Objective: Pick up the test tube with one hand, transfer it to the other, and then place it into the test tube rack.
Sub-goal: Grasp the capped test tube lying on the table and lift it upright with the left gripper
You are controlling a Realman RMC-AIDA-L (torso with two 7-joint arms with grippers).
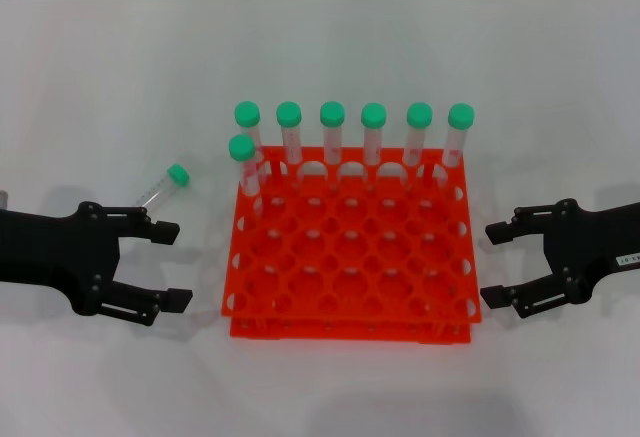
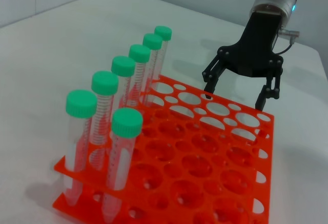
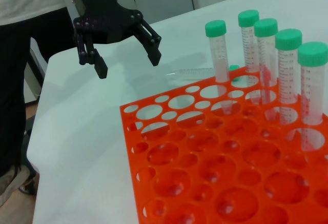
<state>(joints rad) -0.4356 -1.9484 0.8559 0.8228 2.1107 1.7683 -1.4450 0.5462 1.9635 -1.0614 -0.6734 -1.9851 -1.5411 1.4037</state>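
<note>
In the head view, the orange rack [image 1: 352,247] sat in the middle of the white tabletop [image 1: 110,77]. Seven green-capped tubes [image 1: 332,132] stood upright in it: six in the far row and one in the next row at the left corner. An eighth tube [image 1: 163,186] lay on its side on the tabletop to the left of the rack, apart from it, cap pointing toward the rack's far side. The left gripper [image 1: 168,265] was low over the tabletop left of the rack, its fingers spread wide and holding nothing; the lying tube was just beyond its far finger, not between the fingers. The right gripper [image 1: 496,262], bearing a small white label, was right of the rack, also spread wide and holding nothing.

In the left wrist view, the rack [image 2: 205,162] filled the foreground with the standing tubes [image 2: 123,85] along one side. The right gripper [image 2: 237,97] hung past the rack's far edge, fingers apart.

In the right wrist view, the rack [image 3: 205,162] was close, with five standing tubes [image 3: 287,70] showing. The left gripper [image 3: 127,64] hung beyond it, fingers apart. The lying tube [image 3: 195,72] was on the tabletop between that gripper and the rack.
</note>
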